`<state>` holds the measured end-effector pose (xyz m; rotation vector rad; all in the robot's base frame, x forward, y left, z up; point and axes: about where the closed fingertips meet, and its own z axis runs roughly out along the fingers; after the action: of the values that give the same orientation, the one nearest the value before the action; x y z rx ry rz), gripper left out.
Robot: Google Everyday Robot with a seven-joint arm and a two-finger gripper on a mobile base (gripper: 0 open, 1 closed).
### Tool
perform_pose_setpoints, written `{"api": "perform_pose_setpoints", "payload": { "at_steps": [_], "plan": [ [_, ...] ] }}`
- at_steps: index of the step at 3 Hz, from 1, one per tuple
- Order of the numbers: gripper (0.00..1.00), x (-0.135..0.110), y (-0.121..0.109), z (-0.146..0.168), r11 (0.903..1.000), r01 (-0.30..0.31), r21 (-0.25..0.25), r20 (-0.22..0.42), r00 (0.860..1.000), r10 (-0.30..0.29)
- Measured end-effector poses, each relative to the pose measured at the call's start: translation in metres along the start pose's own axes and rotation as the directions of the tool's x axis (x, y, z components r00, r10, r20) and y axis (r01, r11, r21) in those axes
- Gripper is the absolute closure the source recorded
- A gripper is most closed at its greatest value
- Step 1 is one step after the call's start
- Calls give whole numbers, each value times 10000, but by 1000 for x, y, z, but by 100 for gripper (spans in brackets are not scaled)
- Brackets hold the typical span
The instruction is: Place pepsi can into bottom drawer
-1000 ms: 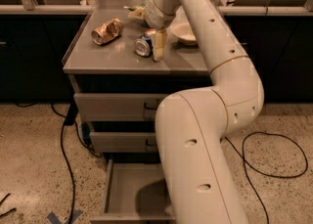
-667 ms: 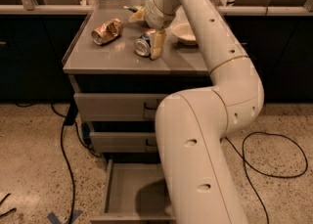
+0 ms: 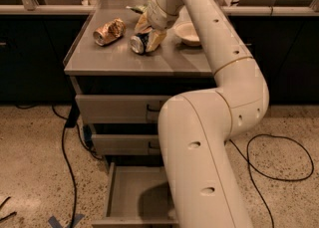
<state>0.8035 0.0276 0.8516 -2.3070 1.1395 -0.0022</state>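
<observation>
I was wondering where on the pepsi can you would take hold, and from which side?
Grip the pepsi can across its round body near mid-length, coming down from above. It lies on its side on the cabinet top, one silver end facing front-left, so the curved sides are open to a straddling hold. The gripper sits right at the can, beside the bowl.

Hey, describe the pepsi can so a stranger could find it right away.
On the grey cabinet top, between a crumpled gold can and a pale bowl, the pepsi can lies on its side at the end effector. It alone is blue, with a silver end.
</observation>
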Motion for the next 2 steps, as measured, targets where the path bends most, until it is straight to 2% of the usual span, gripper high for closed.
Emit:
{"api": "perform_pose_setpoints", "payload": {
  "at_steps": [1,2],
  "plan": [
    [87,0,0,0,10000,0,0,0,10000,0],
    [100,0,0,0,10000,0,1,0,10000,0]
  ]
}}
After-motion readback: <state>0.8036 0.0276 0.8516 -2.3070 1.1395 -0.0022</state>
